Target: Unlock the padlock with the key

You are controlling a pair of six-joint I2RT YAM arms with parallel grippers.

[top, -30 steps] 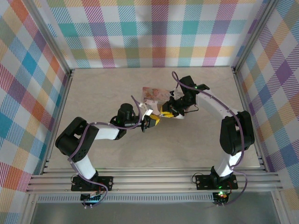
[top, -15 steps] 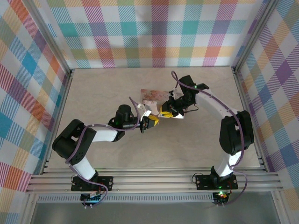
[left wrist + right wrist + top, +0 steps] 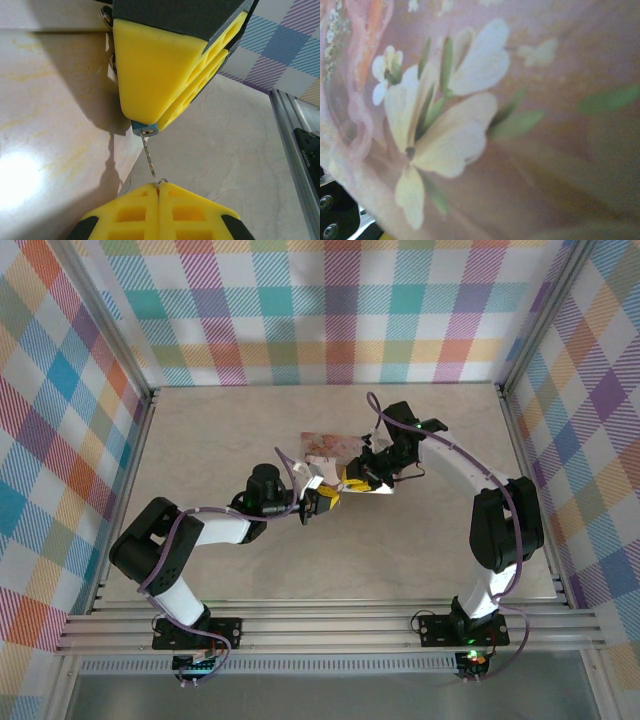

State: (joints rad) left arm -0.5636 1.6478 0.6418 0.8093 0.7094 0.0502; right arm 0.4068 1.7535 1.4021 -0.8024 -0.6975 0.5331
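Note:
In the left wrist view my left gripper [image 3: 159,186] is shut on the head of the key [image 3: 148,155], a thin metal shaft slanting up. Its tip sits in the bottom of the small blue-grey padlock [image 3: 145,129]. The padlock pokes out from between the yellow fingers [image 3: 150,70] of my right gripper, which is shut on it. From above, the left gripper [image 3: 325,499] and right gripper [image 3: 352,483] meet tip to tip at mid-table, just in front of the pink tin box [image 3: 325,444].
The pink tin box lid [image 3: 520,125], with its painted white flower, lies blurred and very close under the right wrist camera. An aluminium rail [image 3: 295,150] runs along the table edge to the right. Chequered walls enclose the table on three sides.
The left arm's elbow has swung slightly left and down. Both grippers stay together at the same spot with their grips unchanged.

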